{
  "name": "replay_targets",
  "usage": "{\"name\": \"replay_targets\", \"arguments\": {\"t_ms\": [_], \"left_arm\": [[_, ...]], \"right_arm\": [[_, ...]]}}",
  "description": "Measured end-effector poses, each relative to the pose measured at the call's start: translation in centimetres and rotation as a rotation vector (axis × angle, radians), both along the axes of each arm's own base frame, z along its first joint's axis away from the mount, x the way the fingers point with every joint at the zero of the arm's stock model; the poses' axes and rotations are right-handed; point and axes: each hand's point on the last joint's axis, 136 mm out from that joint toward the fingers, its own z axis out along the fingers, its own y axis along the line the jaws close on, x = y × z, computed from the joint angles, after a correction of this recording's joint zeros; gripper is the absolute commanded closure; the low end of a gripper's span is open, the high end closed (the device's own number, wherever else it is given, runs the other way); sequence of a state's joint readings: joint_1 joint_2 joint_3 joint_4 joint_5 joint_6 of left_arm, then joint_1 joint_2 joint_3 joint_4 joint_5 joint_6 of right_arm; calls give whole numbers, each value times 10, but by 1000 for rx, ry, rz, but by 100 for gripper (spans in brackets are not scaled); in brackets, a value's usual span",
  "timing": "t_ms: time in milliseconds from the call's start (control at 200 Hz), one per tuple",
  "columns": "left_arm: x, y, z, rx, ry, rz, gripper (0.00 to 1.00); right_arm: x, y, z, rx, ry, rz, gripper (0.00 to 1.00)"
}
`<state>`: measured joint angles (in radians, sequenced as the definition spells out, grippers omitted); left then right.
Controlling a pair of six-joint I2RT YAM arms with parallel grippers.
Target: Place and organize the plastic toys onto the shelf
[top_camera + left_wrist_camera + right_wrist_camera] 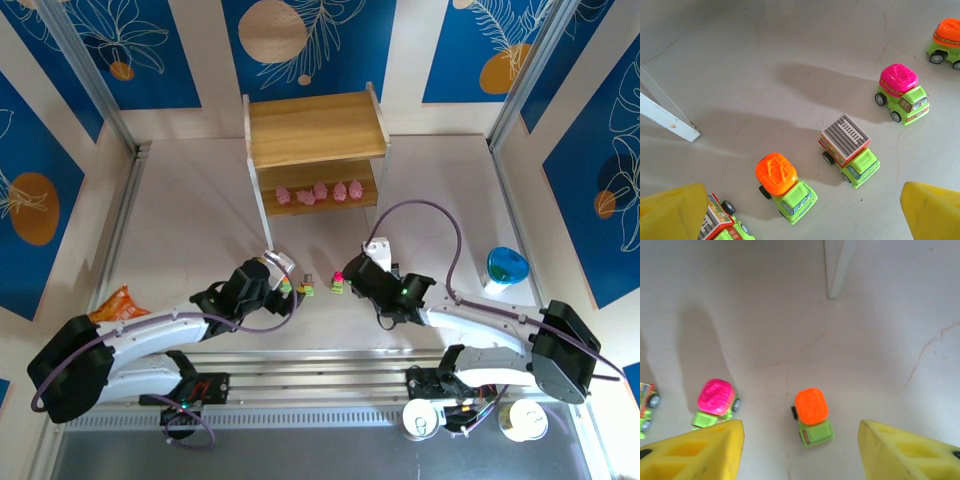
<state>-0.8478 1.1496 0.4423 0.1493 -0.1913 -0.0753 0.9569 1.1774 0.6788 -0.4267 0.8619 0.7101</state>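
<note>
The wooden shelf (pixel 315 128) stands at the back, with several pink pigs (pixel 320 192) in a row on its lower tier. Small green trucks sit in a line on the table between my grippers (pixel 306 289). My left gripper (pixel 802 220) is open above an orange-top truck (pixel 785 186). A grey-top truck (pixel 847 149) and a pink-top truck (pixel 902 92) sit beyond it. Another grey-top truck (pixel 722 225) is partly hidden behind the left finger. My right gripper (pixel 802 452) is open, with an orange-top truck (pixel 812 416) just ahead of its fingers and a pink-top truck (pixel 716 401) to the left.
A blue cup (pixel 506 266) stands at the right and an orange snack bag (pixel 118 303) lies at the left. The shelf's white legs (pixel 665 112) (pixel 837 267) are close ahead of each gripper. Both arms (pixel 150 335) lie low across the near table.
</note>
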Motion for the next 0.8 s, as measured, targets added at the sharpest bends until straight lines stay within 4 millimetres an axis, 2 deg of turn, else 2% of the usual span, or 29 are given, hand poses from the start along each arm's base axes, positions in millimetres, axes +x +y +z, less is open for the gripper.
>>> {"name": "replay_targets", "arguments": {"t_ms": [190, 475, 800], "left_arm": [[2, 0, 0, 7, 0, 7, 1], [4, 1, 0, 11, -6, 16, 1], [3, 1, -2, 19, 2, 16, 1]], "right_arm": [[-3, -12, -20, 4, 51, -24, 39], [5, -9, -34, 47, 111, -23, 39], [1, -12, -61, 26, 169, -17, 42]]}}
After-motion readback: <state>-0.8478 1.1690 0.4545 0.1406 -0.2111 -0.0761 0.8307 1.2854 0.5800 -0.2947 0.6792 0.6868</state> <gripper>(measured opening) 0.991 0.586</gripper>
